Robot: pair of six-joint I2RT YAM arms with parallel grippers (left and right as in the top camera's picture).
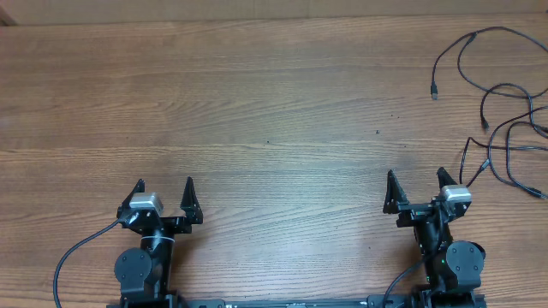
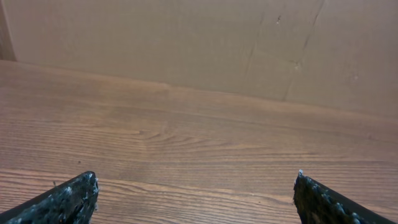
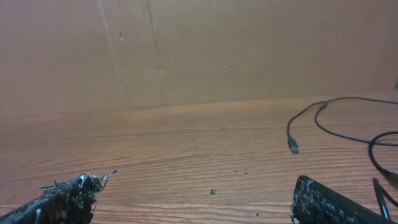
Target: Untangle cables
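Note:
Several thin black cables (image 1: 501, 94) lie loosely looped and crossed at the table's far right, partly running out of frame; one plug end (image 1: 434, 92) points toward the front edge. The right wrist view catches some of the cables (image 3: 339, 118) and a plug (image 3: 293, 147) ahead and to the right. My right gripper (image 1: 417, 178) (image 3: 196, 186) stands open near the front edge, just left of and in front of the tangle, with nothing between its fingers. Far to the left, my left gripper (image 1: 164, 185) (image 2: 196, 186) is open over bare wood, with no cable in its view.
The wooden table (image 1: 257, 111) stretches between and beyond both arms. A brown cardboard wall (image 2: 199, 43) (image 3: 199, 50) closes off the far edge. Thick black arm cables (image 1: 73, 257) trail beside the left arm's base. Small specks (image 3: 212, 191) dot the wood.

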